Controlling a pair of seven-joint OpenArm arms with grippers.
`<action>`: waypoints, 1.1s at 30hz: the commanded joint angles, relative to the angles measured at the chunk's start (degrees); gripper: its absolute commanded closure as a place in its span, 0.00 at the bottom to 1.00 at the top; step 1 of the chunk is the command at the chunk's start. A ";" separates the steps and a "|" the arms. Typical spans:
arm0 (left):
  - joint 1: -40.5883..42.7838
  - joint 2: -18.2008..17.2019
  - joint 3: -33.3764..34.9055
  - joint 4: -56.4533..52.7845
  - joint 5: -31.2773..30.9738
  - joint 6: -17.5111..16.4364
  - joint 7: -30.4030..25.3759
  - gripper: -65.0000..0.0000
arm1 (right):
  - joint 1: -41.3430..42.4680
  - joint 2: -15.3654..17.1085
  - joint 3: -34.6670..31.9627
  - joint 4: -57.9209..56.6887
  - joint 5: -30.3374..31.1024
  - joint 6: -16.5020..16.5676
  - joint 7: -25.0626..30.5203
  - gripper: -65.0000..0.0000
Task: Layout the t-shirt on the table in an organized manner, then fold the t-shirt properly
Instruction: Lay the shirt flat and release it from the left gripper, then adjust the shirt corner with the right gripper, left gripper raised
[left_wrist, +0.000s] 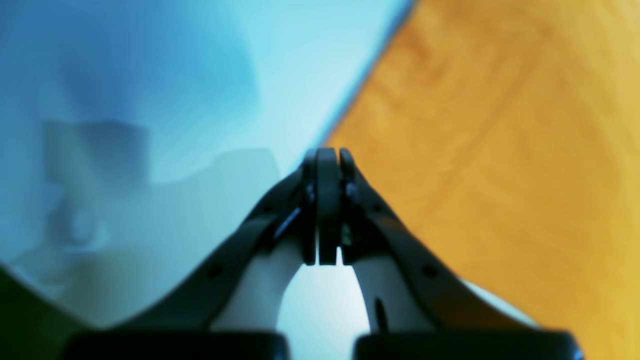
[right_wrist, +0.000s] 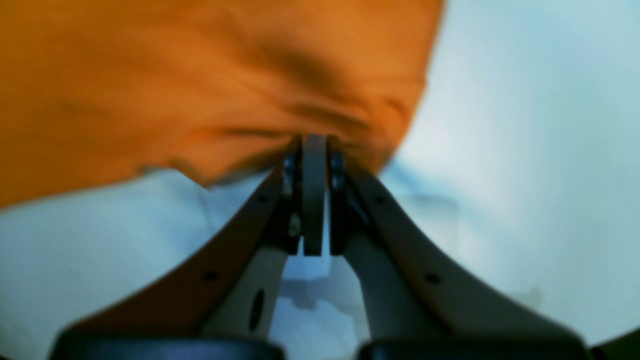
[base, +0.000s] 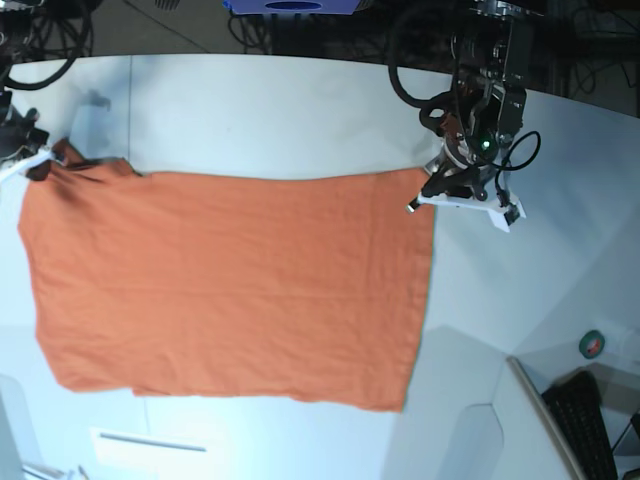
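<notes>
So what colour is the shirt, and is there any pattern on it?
Plain orange, no pattern; the shirt shows best in the base view.

Left gripper (left_wrist: 327, 152): jaws pressed together, arm reaching from 1 o'clock in base view. Right gripper (right_wrist: 314, 140): clamped, arm at 9–10 o'clock edge.

White worktop (base: 260, 115), curved far edge. Orange t-shirt (base: 230, 285) lies spread flat across its middle. Small roll of tape (base: 593, 344) near right edge.
</notes>
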 joint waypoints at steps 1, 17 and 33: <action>0.55 -0.62 -0.52 1.52 0.72 -0.29 -1.11 1.00 | -0.25 -0.20 2.39 1.13 0.09 0.15 1.20 1.00; 5.65 -0.62 -13.88 2.22 -7.72 -4.12 -1.20 1.00 | 4.85 3.50 -5.44 -2.03 -0.09 0.15 1.28 1.00; 7.41 -0.62 -23.11 1.25 -7.72 -4.12 -0.76 1.00 | 3.26 4.73 -11.94 -10.65 -0.09 -0.20 1.20 1.00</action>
